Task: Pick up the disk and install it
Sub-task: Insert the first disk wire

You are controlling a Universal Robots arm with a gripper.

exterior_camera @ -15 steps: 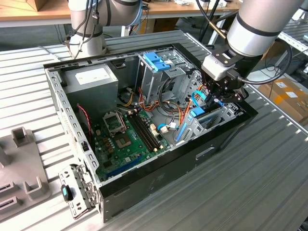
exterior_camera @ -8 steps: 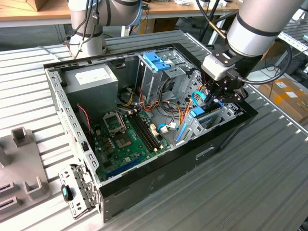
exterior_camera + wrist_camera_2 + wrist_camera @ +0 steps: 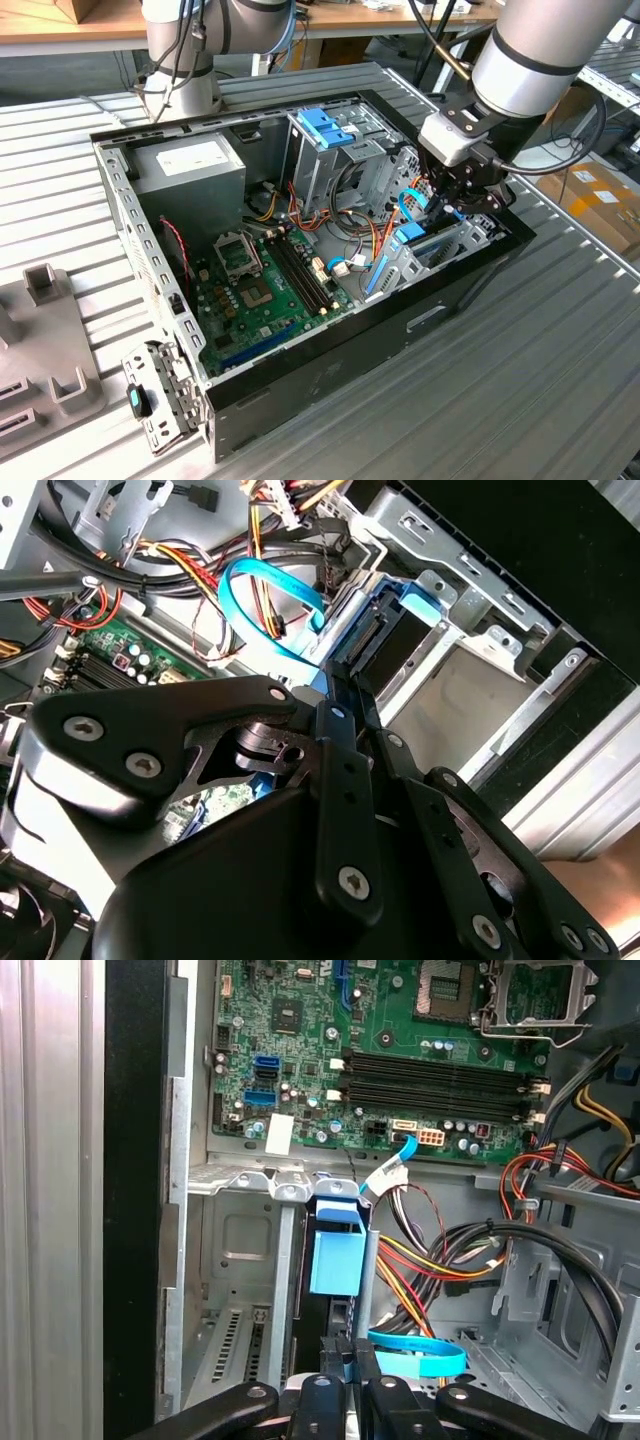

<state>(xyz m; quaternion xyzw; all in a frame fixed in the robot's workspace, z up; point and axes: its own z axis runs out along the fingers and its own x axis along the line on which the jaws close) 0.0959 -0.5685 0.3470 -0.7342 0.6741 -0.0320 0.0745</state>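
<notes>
The disk [image 3: 413, 237], a dark drive with light-blue rails, stands on edge in the metal drive bay [image 3: 470, 235] at the open computer case's end on the exterior view's right. Its blue rail end [image 3: 335, 1250] shows in the first wrist view, and the disk [image 3: 400, 635] sits just past the fingertips in the second wrist view. My gripper [image 3: 450, 205] hangs directly over it. In both wrist views the black fingers [image 3: 330, 1360] are pressed close together, and the gripper [image 3: 338, 675] points at the disk's near end with its tips at or on that end.
A blue flat cable [image 3: 415, 1358] loops beside the bay, among bundled wires [image 3: 480, 1245]. The green motherboard [image 3: 260, 290] covers part of the case floor. A second drive cage with a blue latch [image 3: 325, 125] stands behind. Another arm's base [image 3: 180, 70] and grey fixtures [image 3: 45, 340] sit outside the case.
</notes>
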